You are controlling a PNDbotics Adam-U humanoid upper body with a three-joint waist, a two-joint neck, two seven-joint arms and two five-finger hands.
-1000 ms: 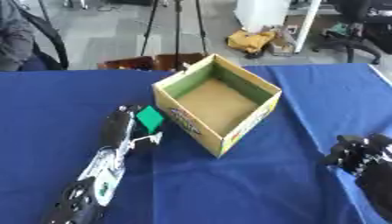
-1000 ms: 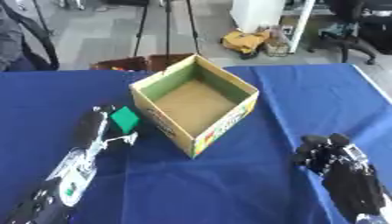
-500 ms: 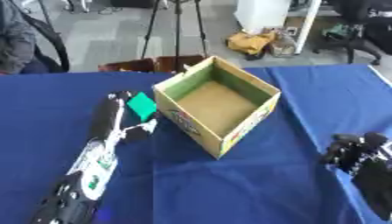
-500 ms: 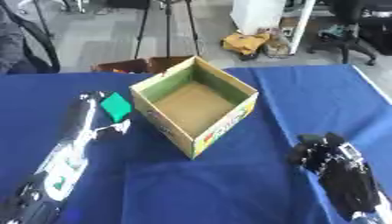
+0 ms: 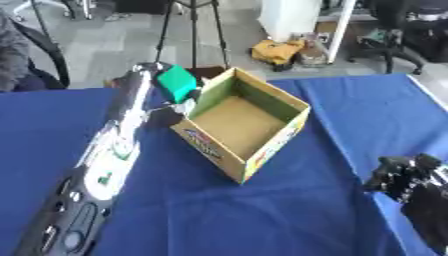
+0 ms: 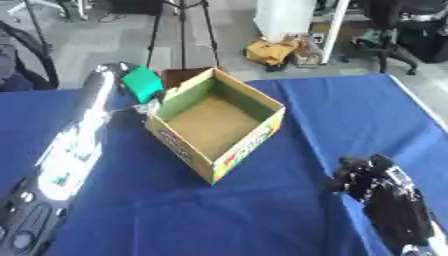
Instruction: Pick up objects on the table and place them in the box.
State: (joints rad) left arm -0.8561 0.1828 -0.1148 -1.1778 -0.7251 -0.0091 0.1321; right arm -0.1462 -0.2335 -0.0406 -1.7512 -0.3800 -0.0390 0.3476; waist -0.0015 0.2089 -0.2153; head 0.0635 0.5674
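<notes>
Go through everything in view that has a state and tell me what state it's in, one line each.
Box: open at the top, upright on the table, nothing visible inside.
Green block: held off the table, beside the box's far left rim, not yet inside.
Left hand: raised, holding the green block.
Right hand: idle near the lower right corner, fingers curled, holding nothing.

Cardboard box [image 5: 242, 130] — matt brown inside, printed glossy outer walls. Blue tablecloth [image 5: 289, 210] — smooth matt fabric. Green block [image 5: 177, 83]: smooth, plastic-like. Left arm [image 5: 109, 155] — glossy silver casing; right hand [image 6: 367, 177] matt black.
</notes>
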